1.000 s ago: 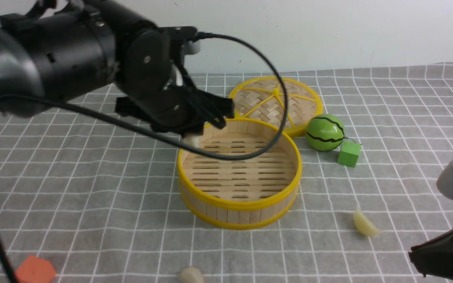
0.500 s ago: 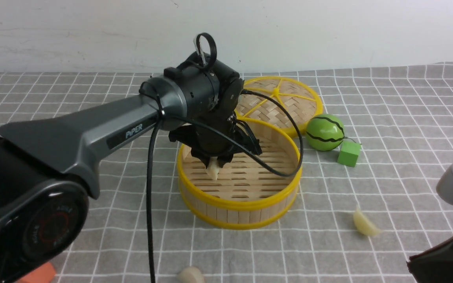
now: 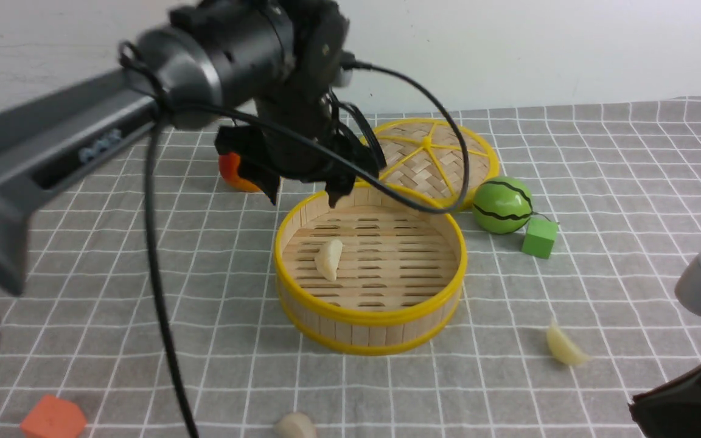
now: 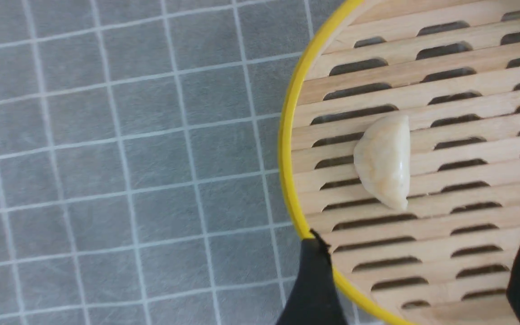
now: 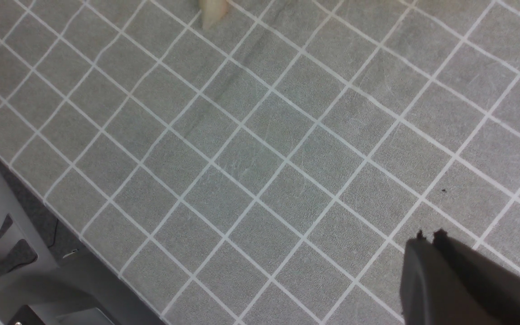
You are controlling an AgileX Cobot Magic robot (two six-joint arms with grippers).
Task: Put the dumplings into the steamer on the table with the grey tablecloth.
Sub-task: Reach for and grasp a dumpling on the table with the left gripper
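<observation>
The left gripper (image 3: 302, 193) hangs above the far left rim of the steamer (image 3: 369, 316), fingers wide apart and empty, probably because its load is delivered. One dumpling (image 3: 329, 260), a glossy cream crescent, lies inside the steamer. On the grey tablecloth (image 3: 143, 292) wait a second dumpling (image 3: 563, 347), right of the steamer, and a third dumpling (image 3: 294, 426), in front of it. The right gripper (image 5: 429, 234) has its fingers together and waits further right.

Steamer (image 3: 369, 307) mid-tabletop (image 3: 630, 182), one dumpling (image 3: 329, 260) inside at its left, lid (image 3: 429, 158) behind-right touching it, ball (image 3: 502, 205) and cube (image 3: 540, 238) to its right, second dumpling (image 3: 563, 348) front-right, third dumpling (image 3: 294, 426) at front edge, block (image 3: 53, 418) front-left.
</observation>
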